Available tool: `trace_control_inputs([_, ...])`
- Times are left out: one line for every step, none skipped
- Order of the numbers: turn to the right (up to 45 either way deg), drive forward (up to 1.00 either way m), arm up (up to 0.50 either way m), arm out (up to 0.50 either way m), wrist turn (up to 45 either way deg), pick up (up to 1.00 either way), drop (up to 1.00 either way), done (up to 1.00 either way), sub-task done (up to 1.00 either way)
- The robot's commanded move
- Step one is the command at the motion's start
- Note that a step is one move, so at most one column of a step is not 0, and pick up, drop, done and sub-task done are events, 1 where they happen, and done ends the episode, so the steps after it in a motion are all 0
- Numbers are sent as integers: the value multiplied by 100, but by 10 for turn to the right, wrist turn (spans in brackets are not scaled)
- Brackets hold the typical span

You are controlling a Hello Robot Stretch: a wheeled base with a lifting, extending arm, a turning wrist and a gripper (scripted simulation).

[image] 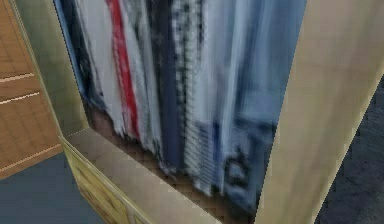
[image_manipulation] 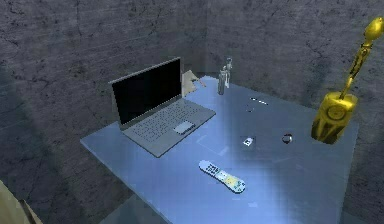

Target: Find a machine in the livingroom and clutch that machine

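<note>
Forward view, wardrobe: big pale wooden frame (image: 330, 110) right up against me, running from the top edge down to the bottom right.
Clothes: a packed row of hanging garments (image: 180, 80) inside that frame; white, red, dark blue and patterned pieces pressed side by side.
Wooden panel: brown boards (image: 20, 100) on the forward view's left, beside the frame.
Drawer front: a yellowish wooden face (image: 95, 185) under the clothes, with dark floor (image: 30, 195) at the lower left.
Table: over in the arm side view, a smooth blue-grey top (image_manipulation: 290, 180) set against dark grey walls.
Laptop: there's the machine (image_manipulation: 160, 108), lid up and screen dark, sitting on the table's left part with its grey keyboard toward the middle.
Statuette: a shiny gold figure (image_manipulation: 335, 115) standing at the table's right edge, well apart from the laptop.
Remote: a pale handset (image_manipulation: 222, 176) lying flat near the table's front edge, in front of the laptop and not touching it.
Bottle: a slim clear upright thing (image_manipulation: 225, 75) at the far edge, just right of the laptop's lid.
Small bits: two tiny dark-and-light blobs (image_manipulation: 249, 140) between the laptop and the statuette; too small to name.
My jaws: I cannot tell how they stand right now.
</note>
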Motion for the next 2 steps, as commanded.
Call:
trace_control_inputs([0, 0, 32, 0, 0, 0, 0, 0, 0])
trace_control_inputs([0, 0, 0, 42, 0, 0, 0, 0, 0])
